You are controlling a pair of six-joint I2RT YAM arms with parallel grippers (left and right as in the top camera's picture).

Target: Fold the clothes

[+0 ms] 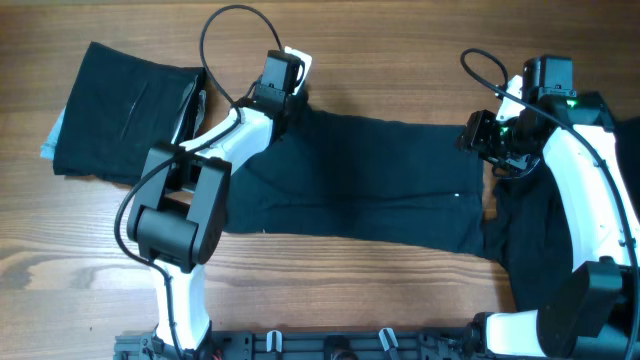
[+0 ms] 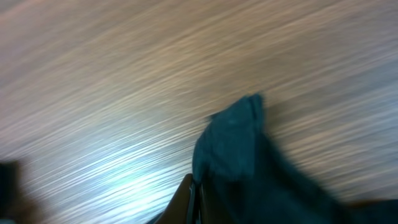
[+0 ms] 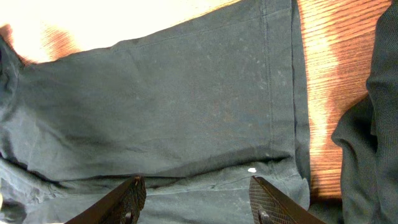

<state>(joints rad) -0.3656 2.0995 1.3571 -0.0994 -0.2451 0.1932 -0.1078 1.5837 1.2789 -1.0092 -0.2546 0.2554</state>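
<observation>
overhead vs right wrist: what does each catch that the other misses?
Overhead only: the folded dark stack at the table's far left, and the left gripper at a far corner of the dark garment. Right wrist only: the hem stitching, and the right gripper with its fingers apart over the cloth. Both: the dark garment spread flat, the unfolded dark pile to its right, and the wooden table.

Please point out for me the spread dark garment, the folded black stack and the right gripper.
spread dark garment (image 1: 370, 185): overhead view, middle of the cloth.
folded black stack (image 1: 120, 110): overhead view, its top layer.
right gripper (image 3: 196, 190): right wrist view, midway between its fingertips.
</observation>
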